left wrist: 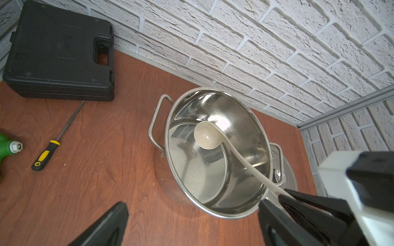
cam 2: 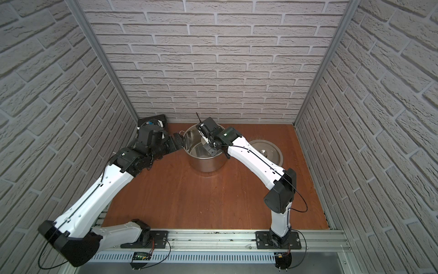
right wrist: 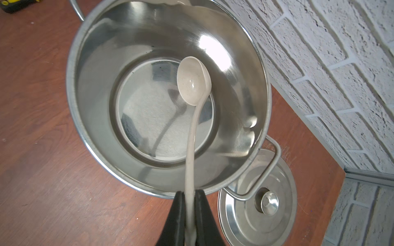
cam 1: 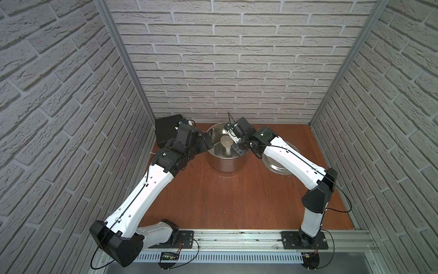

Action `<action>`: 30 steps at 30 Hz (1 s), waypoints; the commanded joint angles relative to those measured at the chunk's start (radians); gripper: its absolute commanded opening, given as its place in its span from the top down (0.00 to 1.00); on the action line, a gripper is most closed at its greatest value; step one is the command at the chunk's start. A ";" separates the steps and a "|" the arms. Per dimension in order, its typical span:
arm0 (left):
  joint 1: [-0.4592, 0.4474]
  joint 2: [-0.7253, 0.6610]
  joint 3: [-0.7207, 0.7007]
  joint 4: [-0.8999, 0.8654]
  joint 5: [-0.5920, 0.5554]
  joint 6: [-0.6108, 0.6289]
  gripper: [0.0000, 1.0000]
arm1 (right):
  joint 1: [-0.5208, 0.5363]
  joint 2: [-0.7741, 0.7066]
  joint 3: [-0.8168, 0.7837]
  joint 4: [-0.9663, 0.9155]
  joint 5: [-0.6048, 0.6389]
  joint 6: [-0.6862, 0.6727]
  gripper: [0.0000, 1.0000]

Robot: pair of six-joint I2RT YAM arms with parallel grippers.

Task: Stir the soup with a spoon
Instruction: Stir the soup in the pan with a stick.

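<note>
My right end effector [right wrist: 189,197] clenched on cream plastic ladle [right wrist: 194,82], bowl inside shiny steel stockpot [right wrist: 73,89], left end effector [left wrist: 194,203] released

Closed in on three sides by pale grey brick-pattern panels: back wall [cam 1: 225,59], left wall [cam 1: 47,95], right wall [cam 1: 391,106]. Joined at the two rear corners by bare aluminium posts [cam 1: 125,59]. Floored with a reddish-brown wood-grain tabletop [cam 1: 225,201], running right up to the walls. Edged along the near side by an aluminium rail [cam 1: 237,239] and a slotted cable duct [cam 1: 237,257]. Lit softly and evenly throughout.
</note>
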 commanded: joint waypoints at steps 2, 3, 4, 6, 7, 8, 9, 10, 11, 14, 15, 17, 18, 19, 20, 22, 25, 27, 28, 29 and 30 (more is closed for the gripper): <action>-0.004 -0.016 -0.014 0.020 0.002 -0.008 0.02 | 0.037 -0.028 0.012 0.010 -0.047 0.017 0.97; -0.003 -0.017 -0.015 0.023 0.002 -0.008 0.02 | 0.046 -0.041 -0.001 0.003 -0.051 0.019 0.97; -0.003 -0.015 -0.015 0.022 0.002 -0.008 0.02 | 0.053 -0.054 -0.015 -0.001 -0.051 0.021 0.97; -0.003 -0.013 -0.013 0.025 0.002 -0.008 0.02 | 0.069 -0.089 -0.058 -0.004 -0.050 0.027 0.97; -0.004 -0.013 -0.013 0.024 -0.001 -0.008 0.02 | 0.073 -0.106 -0.079 -0.006 -0.051 0.032 0.97; -0.003 -0.012 -0.013 0.022 -0.005 -0.008 0.02 | 0.077 -0.126 -0.102 -0.007 -0.047 0.041 0.97; -0.004 -0.014 -0.013 0.022 -0.010 -0.009 0.02 | 0.077 -0.147 -0.127 -0.006 -0.044 0.049 0.97; -0.003 -0.016 -0.013 0.020 -0.014 -0.008 0.02 | 0.077 -0.164 -0.147 -0.003 -0.038 0.053 0.97; -0.003 -0.018 -0.012 0.015 -0.021 -0.008 0.02 | 0.077 -0.184 -0.167 -0.003 -0.030 0.057 0.97; -0.003 -0.028 -0.016 -0.001 -0.039 -0.010 0.02 | 0.074 -0.219 -0.210 -0.001 0.016 0.058 0.97; 0.000 -0.034 -0.020 -0.003 -0.042 -0.009 0.02 | 0.073 -0.224 -0.218 0.000 0.037 0.059 0.97; 0.003 -0.047 -0.031 -0.005 -0.039 -0.007 0.02 | 0.063 -0.224 -0.224 0.001 0.054 0.056 0.97; 0.007 -0.054 -0.038 -0.006 -0.035 -0.006 0.02 | 0.056 -0.219 -0.222 0.002 0.061 0.055 0.97; 0.009 -0.062 -0.045 -0.007 -0.030 -0.005 0.02 | 0.049 -0.214 -0.220 0.003 0.065 0.054 0.97; 0.013 -0.072 -0.052 -0.008 -0.023 -0.004 0.02 | 0.041 -0.206 -0.214 0.006 0.068 0.051 0.97; 0.018 -0.092 -0.070 -0.015 -0.014 -0.002 0.02 | 0.023 -0.188 -0.201 0.011 0.074 0.048 0.97; 0.027 -0.129 -0.098 -0.018 -0.003 -0.002 0.02 | 0.003 -0.153 -0.170 0.019 0.078 0.034 0.97; 0.031 -0.157 -0.115 -0.018 0.002 -0.003 0.02 | -0.011 -0.125 -0.141 0.020 0.077 0.025 0.97; 0.032 -0.168 -0.122 -0.017 0.005 -0.002 0.02 | -0.016 -0.112 -0.126 0.024 0.074 0.019 0.97; 0.034 -0.180 -0.129 -0.015 0.010 0.000 0.02 | -0.022 -0.098 -0.111 0.030 0.073 0.013 0.97; 0.037 -0.192 -0.136 -0.011 0.014 0.001 0.02 | -0.024 -0.083 -0.095 0.033 0.070 0.007 0.97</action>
